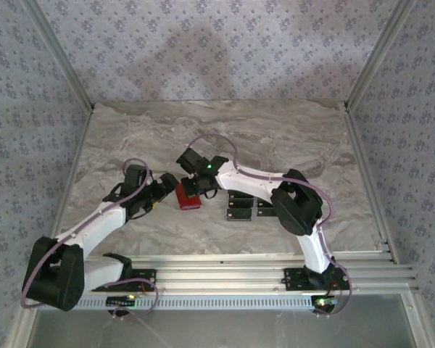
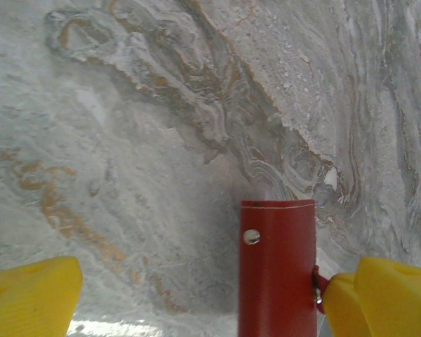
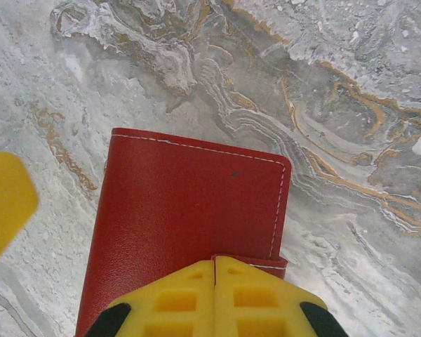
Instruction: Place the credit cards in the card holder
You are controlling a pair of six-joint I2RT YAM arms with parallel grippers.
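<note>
Yellow fingers of the right tool were pressed together over the right side of the red card holder, just above its small tab. Whether they pinched the tab could not be told. The left tool stood spread wide, with the holder between its fingers and close against one of them. A metal snap showed on the red face. Seen from above, both tools were at the holder, near the middle of the marble-patterned bench. The credit cards lay flat just right of it, dark rectangles in a small cluster. The right arm's forearm passed over their far side and its elbow sat beside them. Patterned walls closed in the bench, and aluminium rails ran along its near edge.
</note>
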